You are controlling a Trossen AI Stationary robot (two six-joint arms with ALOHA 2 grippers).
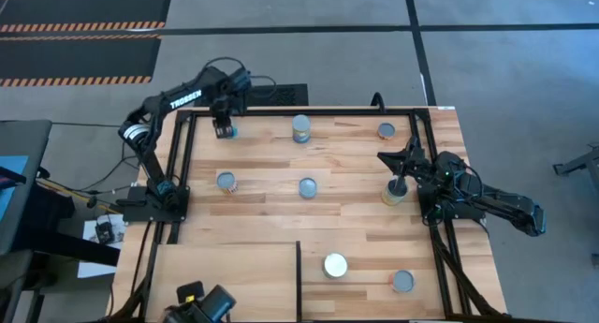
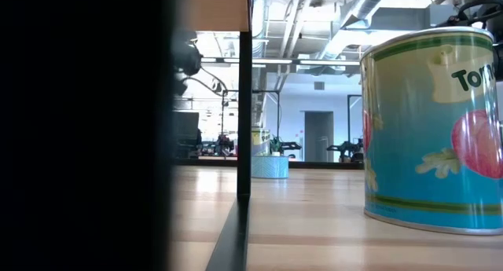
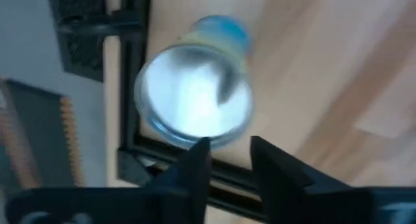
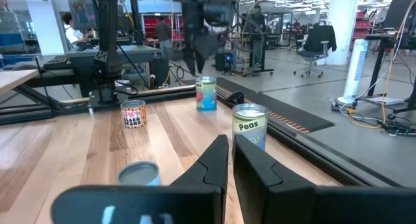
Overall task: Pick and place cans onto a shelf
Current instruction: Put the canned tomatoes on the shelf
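Here, a blue-labelled can (image 3: pixel 194 94) is seen just beyond the tips of the left gripper (image 3: pixel 229 151), whose narrowly parted fingers hold nothing, so wider opening and centring are judged advisable, while the right gripper (image 4: pixel 231 150), fingers nearly closed and empty, waits.

A large blue-labelled can (image 2: pixel 432 130) stands near — beside a dark upright edge (image 2: pixel 244 98).

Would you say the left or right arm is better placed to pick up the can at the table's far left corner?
Left, I'd say: the left gripper hangs right over that can, while the right gripper is across the table.
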